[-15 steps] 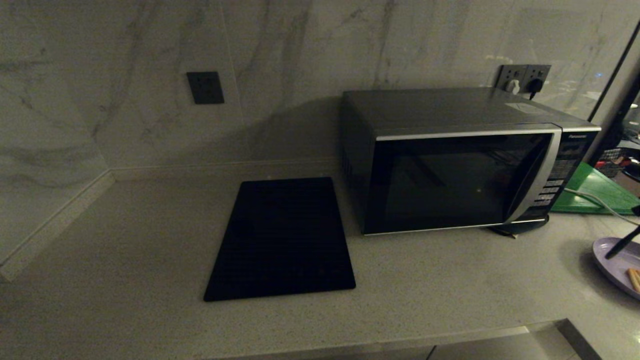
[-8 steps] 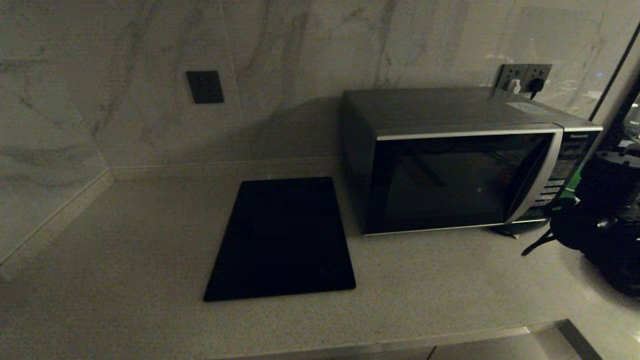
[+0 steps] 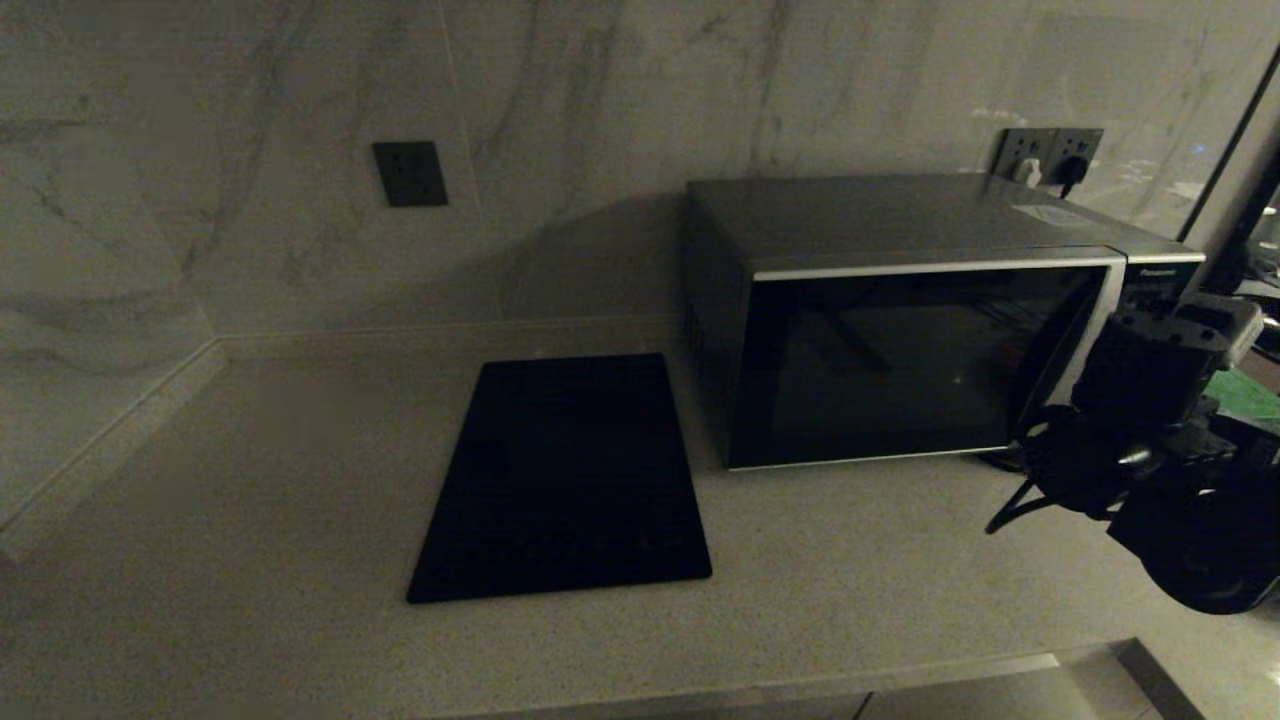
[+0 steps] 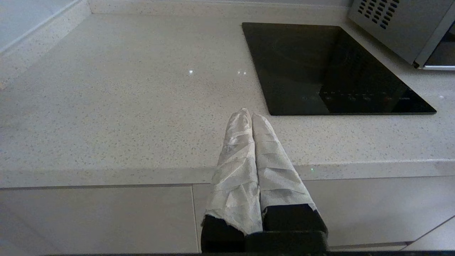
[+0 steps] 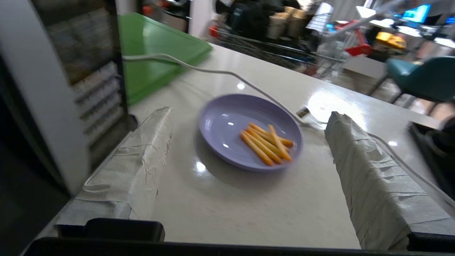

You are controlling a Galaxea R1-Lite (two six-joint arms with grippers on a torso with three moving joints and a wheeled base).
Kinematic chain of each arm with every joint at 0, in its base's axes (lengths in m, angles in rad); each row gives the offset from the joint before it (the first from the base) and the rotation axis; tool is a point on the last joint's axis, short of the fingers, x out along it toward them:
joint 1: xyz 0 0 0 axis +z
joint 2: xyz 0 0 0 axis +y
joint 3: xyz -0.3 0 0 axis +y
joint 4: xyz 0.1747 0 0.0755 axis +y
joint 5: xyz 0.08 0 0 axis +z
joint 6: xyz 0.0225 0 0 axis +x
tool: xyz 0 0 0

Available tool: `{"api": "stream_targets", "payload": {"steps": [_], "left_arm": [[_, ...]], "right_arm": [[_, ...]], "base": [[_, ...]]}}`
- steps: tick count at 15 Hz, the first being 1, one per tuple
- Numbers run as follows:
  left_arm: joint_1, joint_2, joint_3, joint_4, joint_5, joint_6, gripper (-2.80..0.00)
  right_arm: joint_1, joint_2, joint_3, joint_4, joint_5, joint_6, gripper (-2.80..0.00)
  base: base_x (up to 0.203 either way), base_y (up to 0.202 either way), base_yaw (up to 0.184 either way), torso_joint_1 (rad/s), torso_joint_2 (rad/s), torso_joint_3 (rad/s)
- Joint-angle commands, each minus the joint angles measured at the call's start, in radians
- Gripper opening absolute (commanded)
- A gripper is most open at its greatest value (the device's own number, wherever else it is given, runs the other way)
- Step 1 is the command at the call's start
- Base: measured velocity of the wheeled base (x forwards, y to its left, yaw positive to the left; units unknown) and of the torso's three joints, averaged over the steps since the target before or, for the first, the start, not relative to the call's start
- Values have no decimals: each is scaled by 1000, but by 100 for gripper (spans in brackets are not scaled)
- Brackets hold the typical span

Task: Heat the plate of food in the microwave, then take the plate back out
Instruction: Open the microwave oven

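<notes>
**Ana:** Since a second ago, what is different at the microwave (image 3: 900, 320)?

**Ben:** Its door is shut as before, but the right arm has swung in from the bench's (image 3: 300, 450) right edge and now stands in front of the button panel, hiding it in the head view. Back then only a thin dark tip showed over the plate.

**Ana:** And the right tool (image 5: 249, 156)?

**Ben:** Released, fingers spread wide and grasping nothing; they opened a little further over that second. I'd judge it is heading for the door, since the plate cannot go in until that opens.

**Ana:** The left tool (image 4: 249, 117)?

**Ben:** Clenched on nothing, parked over the bench's front edge, near the black slab (image 3: 565, 475).

**Ana:** Where is the plate of food (image 5: 250, 131)?

**Ben:** On the bench near its right edge, beside the microwave's panel end, close to the green board (image 5: 156, 53), with a white cable (image 5: 213, 71) running past its rim. The arm now hides it from the head view.

**Ana:** Its look?

**Ben:** Round, shallow, pale lilac, glossy. A few orange sticks lie bunched off-centre.
</notes>
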Motion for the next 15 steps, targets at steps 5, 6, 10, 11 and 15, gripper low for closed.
{"api": "stream_targets", "payload": {"steps": [5, 6, 10, 11, 15], "left_arm": [[0, 0, 0, -1, 0, -1, -280], [0, 0, 0, -1, 0, -1, -280], [0, 0, 0, 0, 0, -1, -280], [0, 0, 0, -1, 0, -1, -280], [0, 0, 0, 0, 0, -1, -280]], "right_arm": [[6, 168, -17, -176, -34, 3, 0], [13, 190, -27, -196, -33, 3, 0], [45, 231, -107, -200, -32, -22, 0], [58, 239, -125, -200, -32, -27, 0], [80, 261, -186, -204, 15, -26, 0]], "base": [[0, 0, 0, 0, 0, 0], [0, 0, 0, 0, 0, 0], [0, 0, 0, 0, 0, 0], [0, 0, 0, 0, 0, 0], [0, 0, 0, 0, 0, 0]]}}
